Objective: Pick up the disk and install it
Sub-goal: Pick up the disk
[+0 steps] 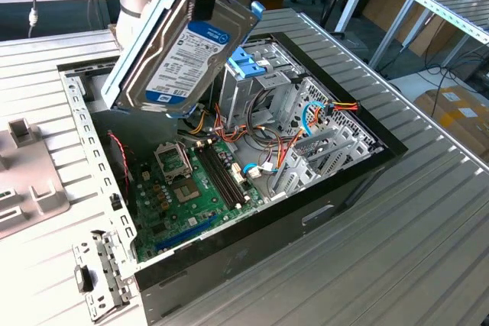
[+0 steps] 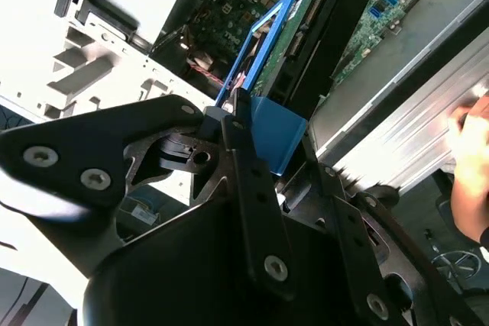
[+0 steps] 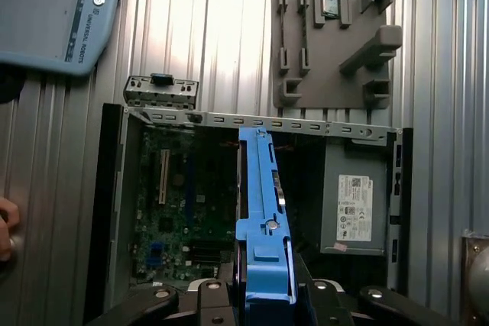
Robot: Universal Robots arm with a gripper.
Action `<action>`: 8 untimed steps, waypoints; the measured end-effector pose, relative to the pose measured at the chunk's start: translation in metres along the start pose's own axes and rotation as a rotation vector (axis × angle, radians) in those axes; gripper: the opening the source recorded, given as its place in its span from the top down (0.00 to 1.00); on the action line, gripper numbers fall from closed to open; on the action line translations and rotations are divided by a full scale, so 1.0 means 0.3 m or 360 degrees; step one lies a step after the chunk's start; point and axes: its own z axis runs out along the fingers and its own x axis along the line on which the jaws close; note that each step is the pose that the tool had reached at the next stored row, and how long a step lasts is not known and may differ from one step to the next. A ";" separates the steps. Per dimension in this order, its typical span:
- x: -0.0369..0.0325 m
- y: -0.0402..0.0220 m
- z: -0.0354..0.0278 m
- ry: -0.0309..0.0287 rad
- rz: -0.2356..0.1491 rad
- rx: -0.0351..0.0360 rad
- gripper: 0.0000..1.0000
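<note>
Both of my fingers (image 2: 252,188) are clenched on the blue tab end of the disk (image 1: 141,85), which hangs tilted in the air above the open computer case (image 1: 328,211) on the worktop (image 1: 412,265). Its blue-and-white label (image 1: 187,55) faces the exterior view, with print I cannot make out. A white sticker (image 3: 355,208) sits on the grey box (image 3: 340,166) inside the case.

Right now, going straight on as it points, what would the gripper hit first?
Probably the floor inside the computer case, beside the motherboard, with the held disk touching first; depth unclear.
</note>
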 end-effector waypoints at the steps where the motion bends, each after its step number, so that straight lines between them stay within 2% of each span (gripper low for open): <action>1: 0.002 -0.007 0.000 0.00000 0.0000 0.0000 0.63; 5: 0.010 -0.038 -0.002 -0.00001 0.0000 -0.0002 0.63; 7: 0.017 -0.065 -0.003 -0.00002 0.0000 -0.0003 0.63; 8: 0.018 -0.072 -0.003 -0.00001 0.0000 -0.0003 0.63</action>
